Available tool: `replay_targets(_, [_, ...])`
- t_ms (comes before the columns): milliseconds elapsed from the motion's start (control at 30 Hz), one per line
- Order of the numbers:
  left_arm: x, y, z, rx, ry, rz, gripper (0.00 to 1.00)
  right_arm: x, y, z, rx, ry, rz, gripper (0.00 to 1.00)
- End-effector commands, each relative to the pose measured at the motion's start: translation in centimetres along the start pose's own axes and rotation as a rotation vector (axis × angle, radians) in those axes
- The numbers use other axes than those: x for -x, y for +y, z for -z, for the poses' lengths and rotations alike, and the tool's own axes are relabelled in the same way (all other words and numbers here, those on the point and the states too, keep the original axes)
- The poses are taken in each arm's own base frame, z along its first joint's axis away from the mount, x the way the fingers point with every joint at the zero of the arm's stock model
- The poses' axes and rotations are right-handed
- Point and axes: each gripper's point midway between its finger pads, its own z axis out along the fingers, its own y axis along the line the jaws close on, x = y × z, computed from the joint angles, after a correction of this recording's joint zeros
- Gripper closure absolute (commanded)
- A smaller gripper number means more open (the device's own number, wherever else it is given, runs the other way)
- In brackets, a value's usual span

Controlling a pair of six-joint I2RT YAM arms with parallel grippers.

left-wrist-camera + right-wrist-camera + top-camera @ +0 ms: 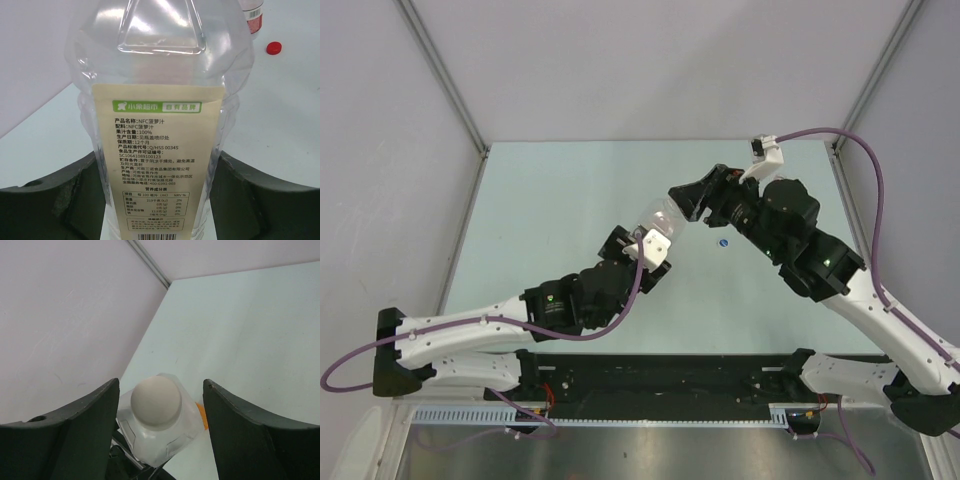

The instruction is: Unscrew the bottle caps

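Observation:
My left gripper (pixel 638 247) is shut on the large clear bottle (pixel 663 216) and holds it tilted above the table. In the left wrist view its cream and green label (pixel 157 150) fills the space between my fingers (pixel 50 200). My right gripper (pixel 684 200) is open at the bottle's top. In the right wrist view the white cap (pixel 155 401) sits on the bottle (pixel 165 440) between my spread fingers (pixel 85 425), touching neither. A loose blue cap (pixel 722 243) lies on the table. A loose red cap (pixel 273 48) lies beyond the bottle.
A red-labelled bottle (pixel 252 15) stands at the top right edge of the left wrist view, near the red cap. The pale green table (pixel 550 190) has walls at the back and on both sides. The two arms meet near the table's middle.

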Motion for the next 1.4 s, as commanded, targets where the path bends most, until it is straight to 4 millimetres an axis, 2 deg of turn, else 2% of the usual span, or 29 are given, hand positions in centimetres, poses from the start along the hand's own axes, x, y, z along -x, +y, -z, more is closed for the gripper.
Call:
replay_targets(0, [2.5, 0.8, 0.4, 0.027, -0.056, 0.041, 1.00, -0.1, 0.6, -0.4, 0.025, 0.005, 0.008, 0.30])
replay_targets(300, [2.6, 0.9, 0.4, 0.032, -0.057, 0.041, 1.00, -1.0, 0.3, -0.7, 0.015, 0.035, 0.020, 0.39])
replay_targets(600, [2.8, 0.8, 0.5, 0.019, -0.065, 0.052, 1.00, -1.1, 0.1, 0.0, 0.015, 0.048, 0.042, 0.76])
replay_targets(733, [3.8, 0.3, 1.1, -0.049, -0.100, 0.081, 1.00, -1.4, 0.8, 0.6, 0.064, 0.072, 0.075, 1.00])
replay_targets(800, [4.5, -0.4, 1.7, -0.112, -0.127, 0.092, 1.00, -2.0, 2.1, 1.1, 0.149, 0.110, 0.104, 1.00])
replay_targets(933, [7.3, -2.3, 4.7, -0.355, -0.237, 0.146, 1.00, -2.2, 5.2, 3.3, 0.353, 0.142, 0.194, 1.00])
replay_targets(967, [8.1, -3.8, 6.0, -0.485, -0.264, 0.142, 1.00, -1.7, 5.9, 4.1, 0.399, 0.124, 0.228, 1.00])
replay_targets(1033, [9.1, -5.3, 8.1, -0.648, -0.296, 0.158, 1.00, -2.0, 7.5, 5.8, 0.522, 0.142, 0.276, 1.00])
replay_targets(1067, [10.0, -6.2, 10.1, -0.781, -0.333, 0.162, 1.00, -1.6, 8.1, 6.9, 0.572, 0.124, 0.314, 1.00])
replay_targets(1133, [10.7, -6.5, 11.6, -0.882, -0.348, 0.192, 1.00, -2.2, 9.7, 9.1, 0.712, 0.150, 0.354, 1.00])
replay_targets(1167, [11.4, -7.4, 13.7, -1.016, -0.380, 0.186, 1.00, -2.0, 10.4, 10.0, 0.772, 0.136, 0.381, 1.00])
replay_targets(1200, [11.7, -7.5, 14.5, -1.063, -0.394, 0.184, 1.00, -2.3, 11.2, 11.6, 0.856, 0.149, 0.395, 1.00])
replay_targets(1267, [12.1, -7.5, 15.6, -1.154, -0.400, 0.213, 1.00, -2.3, 12.1, 12.9, 0.940, 0.148, 0.414, 1.00])
replay_targets(1300, [12.0, -8.0, 17.3, -1.264, -0.409, 0.201, 1.00, -2.6, 12.6, 14.0, 1.004, 0.164, 0.428, 1.00])
replay_targets(1367, [12.2, -7.9, 18.0, -1.337, -0.409, 0.214, 1.00, -2.9, 13.1, 15.1, 1.077, 0.178, 0.444, 1.00])
